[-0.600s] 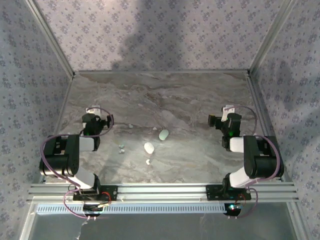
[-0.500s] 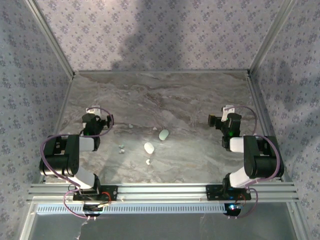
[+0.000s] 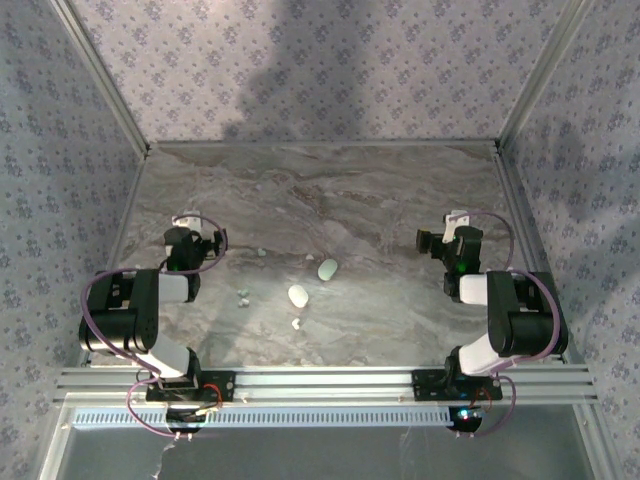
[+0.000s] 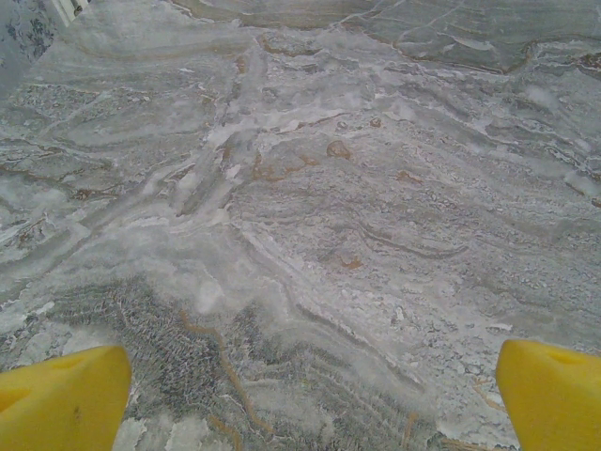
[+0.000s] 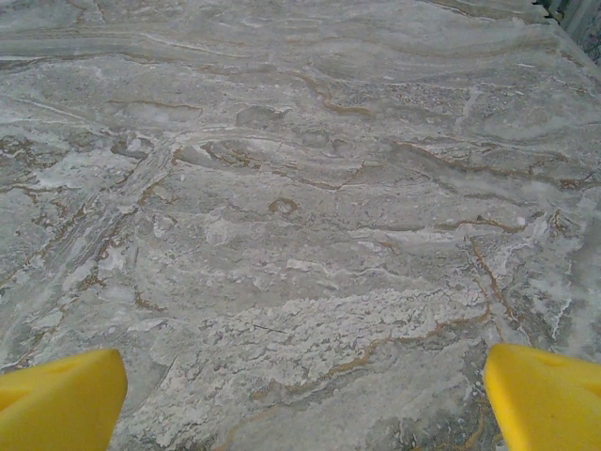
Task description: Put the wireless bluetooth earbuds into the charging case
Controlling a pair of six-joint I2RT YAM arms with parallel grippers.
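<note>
Spotter: Fingers on your left gripper (image 3: 188, 222) stand wide, one yellow pad (image 4: 61, 399) in each lower corner of the wrist view, with bare marble table (image 4: 310, 188) between them and nothing gripped

Operator: And the right?

Spotter: Your right gripper (image 3: 457, 222) is the same: yellow pads (image 5: 549, 395) spread wide, just table between them

Operator: Where are the earbuds?

Spotter: From above, they all lie between your two sets of fingers, nearer the left ones. One earbud (image 3: 262, 252) sits to the right of your left fingers and a little back toward the bases. Two earbuds (image 3: 243, 296) lie close together further back on that side. Another earbud (image 3: 296, 324) lies furthest back, just behind the white case

Operator: And the cases?

Spotter: White case (image 3: 298, 294) sits to the right of that pair. Green case (image 3: 328, 269) lies just beyond it and to its right, apart from it. Both are well left of your right fingers. You won't get from me whether either is open, they're too small to tell
</note>
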